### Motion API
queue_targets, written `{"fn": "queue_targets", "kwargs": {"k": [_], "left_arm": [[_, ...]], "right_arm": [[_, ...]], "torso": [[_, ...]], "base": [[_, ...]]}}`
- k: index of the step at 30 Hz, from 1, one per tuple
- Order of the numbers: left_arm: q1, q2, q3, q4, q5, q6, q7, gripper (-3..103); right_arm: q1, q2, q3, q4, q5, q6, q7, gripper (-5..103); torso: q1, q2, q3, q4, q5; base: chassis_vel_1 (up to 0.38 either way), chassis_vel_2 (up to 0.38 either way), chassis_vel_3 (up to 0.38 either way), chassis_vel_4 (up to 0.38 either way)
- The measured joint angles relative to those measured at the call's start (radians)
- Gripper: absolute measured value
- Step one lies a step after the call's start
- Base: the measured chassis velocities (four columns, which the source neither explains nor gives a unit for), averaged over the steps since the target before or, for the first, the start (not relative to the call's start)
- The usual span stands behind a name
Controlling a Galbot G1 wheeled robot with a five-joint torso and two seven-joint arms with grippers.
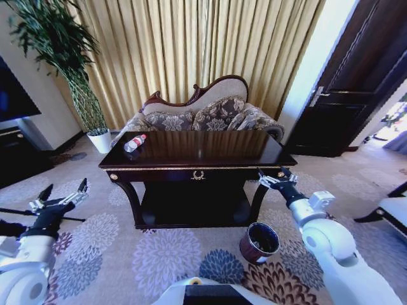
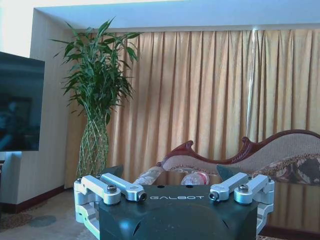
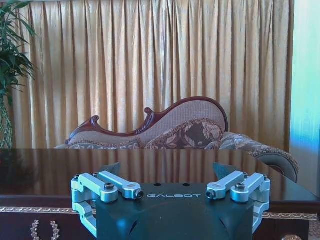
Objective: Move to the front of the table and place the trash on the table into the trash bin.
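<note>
The robot stands facing the front of the table. One piece of trash is seen on it: a bottle of clear plastic with a red cap and label, lying on its side at the table's far left corner, close to the edge. The rest of the top appears bare and highly polished. The bin stands on the carpet near the table's right front leg, mouth upward, well apart from the bottle.

The left gripper hangs out beyond the table's left end, above the level of the top, fingers spread and holding nothing. The right gripper sits just beside the table's right front corner, likewise spread and holding nothing.

Judgement on handling: the bottle looks light and thin-walled, so it will likely dent under a hard squeeze. Lying on a glossy surface, it may roll or skid when nudged. The soundest hold would be across the labelled middle, closing square to its length; the cap end is narrow and offers less purchase
</note>
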Motion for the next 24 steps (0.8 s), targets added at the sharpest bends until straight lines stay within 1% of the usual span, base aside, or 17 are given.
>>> {"fn": "queue_targets", "kwargs": {"k": [6, 12, 24], "left_arm": [[0.001, -0.007, 0.003, 0.001, 0.002, -0.004, 0.004, 100], [0.003, -0.008, 0.003, 0.01, 0.003, -0.018, 0.013, 100], [0.006, -0.014, 0.002, 0.014, 0.003, -0.025, 0.015, 100]], "right_arm": [[0.006, 0.0, -0.009, -0.007, -0.005, 0.002, 0.0, 100], [0.013, -0.002, -0.017, -0.011, -0.005, 0.003, 0.0, 100], [0.025, -0.004, -0.03, -0.02, -0.005, 0.006, 0.0, 100]], "torso": [[0.0, 0.0, 0.0, 0.0001, 0.0], [0.0, 0.0, 0.0, 0.0001, -0.0001], [0.0, 0.0, 0.0, 0.0, 0.0]], "base": [[-0.052, 0.052, 0.041, -0.051], [-0.125, 0.138, 0.125, -0.137], [-0.125, 0.119, 0.121, -0.112]]}}
